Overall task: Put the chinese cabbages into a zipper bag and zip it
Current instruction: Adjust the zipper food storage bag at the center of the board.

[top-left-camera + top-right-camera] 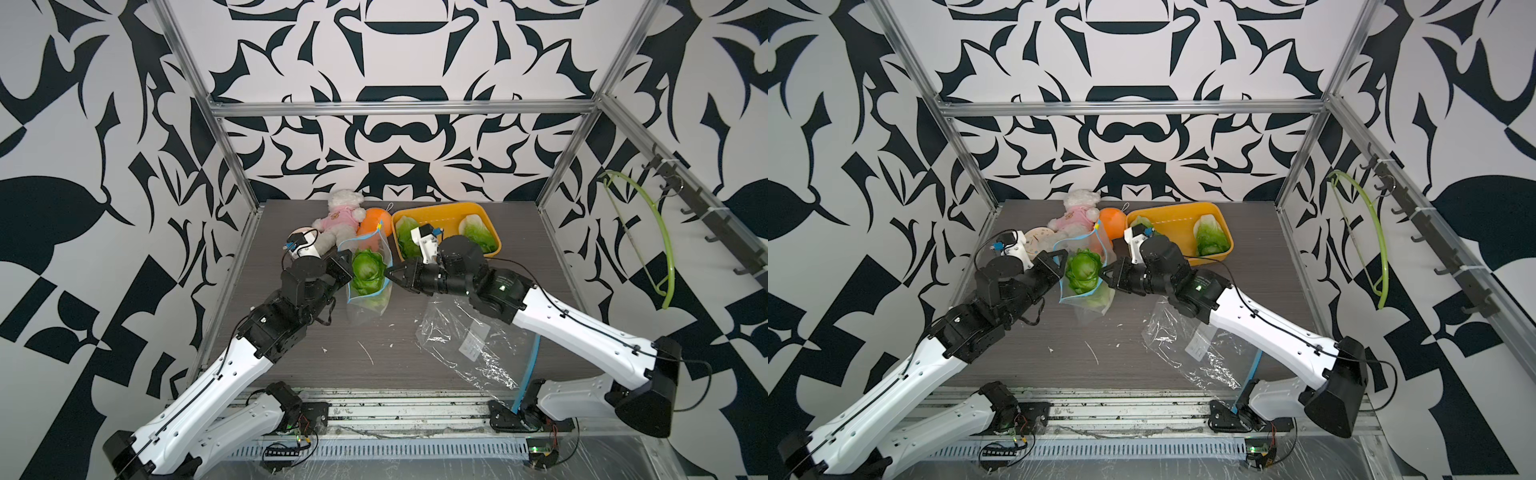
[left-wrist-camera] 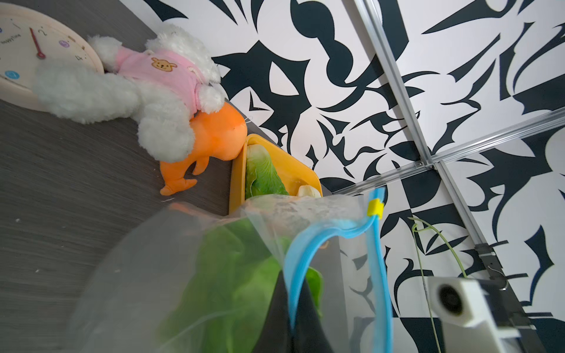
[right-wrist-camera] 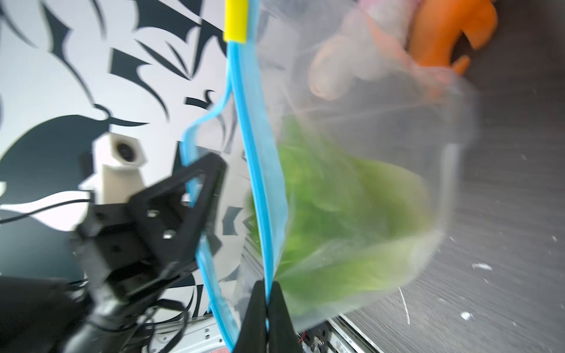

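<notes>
Now my left gripper [image 1: 348, 270] and right gripper [image 1: 388, 275] pinch the clear blue-rimmed zipper bag [image 1: 360, 310] holding one green cabbage [image 1: 367, 269]; next, fetch another.

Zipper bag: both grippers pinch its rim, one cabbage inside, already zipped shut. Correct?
Not zipped: in the right wrist view the zipper bag gapes, blue tracks apart. The left gripper and right gripper do pinch its rim, one chinese cabbage inside.

One cabbage in the open zipper bag, two not bagged.
Clear zipper bag [image 1: 358, 309] with a blue zip strip, mouth wide open, yellow slider [image 1: 379, 226] at its far end. A green cabbage head [image 1: 366, 270] sits inside, leaves up. The other two cabbages [image 1: 404, 243] [image 1: 478, 235] lie in the yellow tray [image 1: 436, 212], white stems towards the back.
</notes>
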Robot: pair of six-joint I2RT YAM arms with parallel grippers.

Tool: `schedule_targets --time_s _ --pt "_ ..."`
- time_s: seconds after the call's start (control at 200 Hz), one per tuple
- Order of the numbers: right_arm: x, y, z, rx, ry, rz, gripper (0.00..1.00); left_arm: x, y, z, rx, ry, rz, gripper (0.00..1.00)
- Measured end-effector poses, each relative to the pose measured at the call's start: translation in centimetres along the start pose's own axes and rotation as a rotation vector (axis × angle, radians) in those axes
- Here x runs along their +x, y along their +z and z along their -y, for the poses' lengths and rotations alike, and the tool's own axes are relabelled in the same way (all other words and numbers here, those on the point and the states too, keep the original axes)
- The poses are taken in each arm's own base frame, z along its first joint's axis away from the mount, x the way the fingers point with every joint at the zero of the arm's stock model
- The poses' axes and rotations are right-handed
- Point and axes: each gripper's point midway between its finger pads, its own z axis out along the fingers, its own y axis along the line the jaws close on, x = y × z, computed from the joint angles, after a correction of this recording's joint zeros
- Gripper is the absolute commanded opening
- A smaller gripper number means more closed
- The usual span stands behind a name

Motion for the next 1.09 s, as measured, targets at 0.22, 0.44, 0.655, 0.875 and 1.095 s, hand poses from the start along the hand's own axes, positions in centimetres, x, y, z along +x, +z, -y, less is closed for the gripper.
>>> schedule_targets --time_s 0.22,0.44,0.655,0.875,1.095 --pt "-1.0 -0.4 -1.4 0.038 -0.078 -0.010 0.00 -1.3 -0.9 1.1 -0.006 0.063 0.016 0.00" --pt "-1.6 0.1 -1.7 0.073 -0.133 -0.037 0.00 -2.4 -1.1 2.4 -0.028 0.154 0.014 0.00" --pt "-2.3 0.7 -0.4 0.105 -0.142 -0.047 0.00 -2.0 0.2 2.5 -0.075 0.249 -0.030 0.00" --pt "-4.3 1.9 4.3 0.194 -0.084 -0.032 0.00 -0.3 4.1 0.0 -0.170 0.279 -0.100 0.00" --pt "-7.0 1.3 8.0 0.280 -0.038 0.031 0.00 0.6 8.8 -1.9 -0.196 0.285 -0.157 0.00"
